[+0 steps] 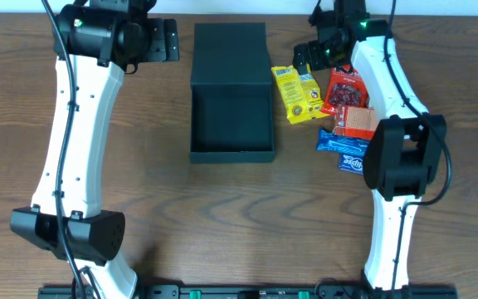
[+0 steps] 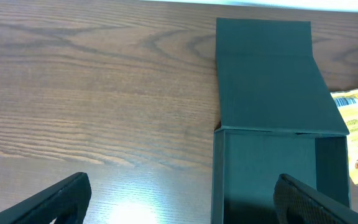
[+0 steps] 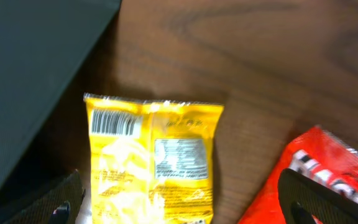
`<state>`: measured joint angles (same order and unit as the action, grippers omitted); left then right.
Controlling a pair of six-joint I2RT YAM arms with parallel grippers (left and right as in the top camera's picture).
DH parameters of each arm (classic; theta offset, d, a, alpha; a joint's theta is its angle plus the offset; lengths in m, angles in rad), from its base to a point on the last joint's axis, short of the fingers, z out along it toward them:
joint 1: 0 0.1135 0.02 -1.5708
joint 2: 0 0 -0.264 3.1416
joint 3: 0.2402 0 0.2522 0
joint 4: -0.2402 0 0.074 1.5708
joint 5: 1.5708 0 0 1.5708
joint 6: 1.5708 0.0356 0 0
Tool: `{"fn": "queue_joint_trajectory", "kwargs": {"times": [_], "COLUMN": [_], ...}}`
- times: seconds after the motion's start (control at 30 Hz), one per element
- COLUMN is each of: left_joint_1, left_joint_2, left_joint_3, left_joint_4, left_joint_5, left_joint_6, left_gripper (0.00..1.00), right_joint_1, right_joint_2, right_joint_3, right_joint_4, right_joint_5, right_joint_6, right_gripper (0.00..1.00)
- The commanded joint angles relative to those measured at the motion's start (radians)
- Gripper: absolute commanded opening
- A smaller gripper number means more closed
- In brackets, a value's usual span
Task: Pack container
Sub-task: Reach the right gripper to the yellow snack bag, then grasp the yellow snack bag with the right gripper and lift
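Note:
The container is a dark green-black box at the table's middle, with its flap lid open and lying back. Its inside looks empty. My left gripper is open and empty, just left of the lid. In the left wrist view its fingers straddle the container's left wall. My right gripper is open and empty above a yellow snack packet. In the right wrist view that packet lies between the fingers, with the container at the left.
Right of the container lie a red packet, a small orange-red carton and two blue packets. The red packet also shows in the right wrist view. The right arm's black wrist joint stands just beside them.

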<state>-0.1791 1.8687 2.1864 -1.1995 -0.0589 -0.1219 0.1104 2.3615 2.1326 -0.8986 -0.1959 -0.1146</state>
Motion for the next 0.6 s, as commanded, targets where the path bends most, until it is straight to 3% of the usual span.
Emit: {"fn": "queue_joint_trajectory", "kwargs": {"times": [0.0, 0.3, 0.57], "left_joint_1": [0.009, 0.048, 0.056], "left_joint_2": [0.003, 0.003, 0.003], "left_joint_3": [0.006, 0.006, 0.006], "left_joint_4": [0.006, 0.014, 0.008], "left_joint_5": [-0.004, -0.003, -0.003], "left_joint_6": [0.026, 0.043, 0.101], "left_gripper": [0.95, 0.95, 0.95], "right_joint_1": [0.001, 0.055, 0.105], "right_joint_2": [0.008, 0.014, 0.014], "right_joint_3": [0.029, -0.027, -0.129], "right_joint_4": [-0.032, -0.058, 0.002], "right_joint_5": [-0.048, -0.032, 0.130], "right_joint_6": [-0.090, -0.112, -0.107], "right_gripper": [0.99, 0.99, 0.99]}}
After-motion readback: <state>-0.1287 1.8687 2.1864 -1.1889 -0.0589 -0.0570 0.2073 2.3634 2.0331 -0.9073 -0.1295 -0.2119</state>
